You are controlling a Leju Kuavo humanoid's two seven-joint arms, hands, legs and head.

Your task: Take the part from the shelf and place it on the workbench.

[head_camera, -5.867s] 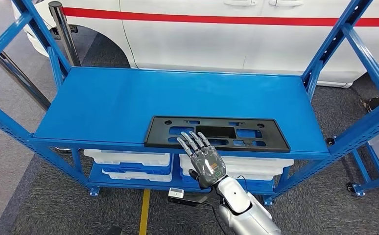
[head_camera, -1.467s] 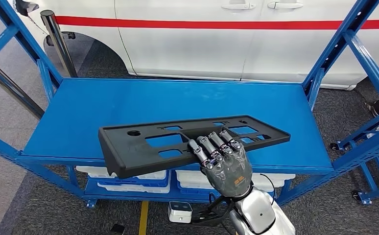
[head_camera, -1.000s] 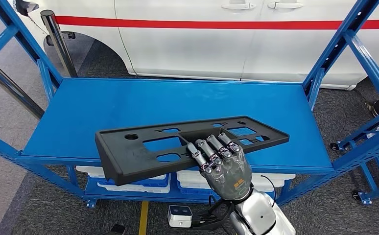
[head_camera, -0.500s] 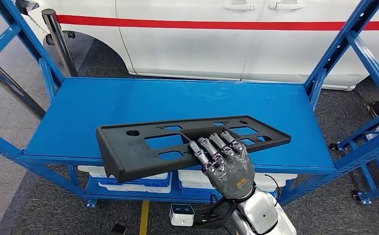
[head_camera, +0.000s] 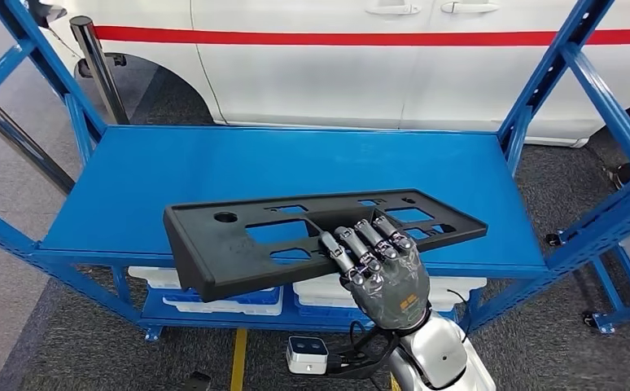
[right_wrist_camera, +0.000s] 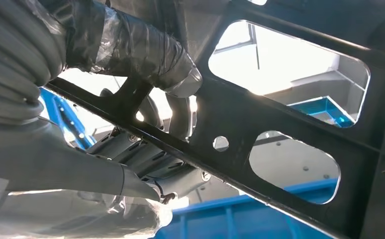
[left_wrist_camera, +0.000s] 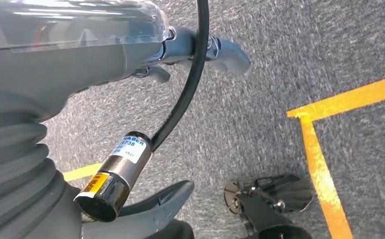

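My right hand (head_camera: 381, 273) grips the black part (head_camera: 312, 236) by its near long edge, holding it lifted over the front of the blue shelf (head_camera: 214, 167).

My fingers (head_camera: 360, 244) curl over the part's top face beside a rectangular cut-out, and in my right wrist view my thumb (right_wrist_camera: 145, 47) presses its underside (right_wrist_camera: 290, 114). The part sits tilted, its left end jutting past the shelf's front rim and its right end over the shelf top. My left hand (left_wrist_camera: 56, 64) hangs over grey carpet with yellow floor lines (left_wrist_camera: 325, 149); I cannot tell how its fingers lie. A cable plug (left_wrist_camera: 113, 177) there bears a white label, its print too small to read surely. Behind the shelf stands a white car (head_camera: 360, 57) with a red stripe.
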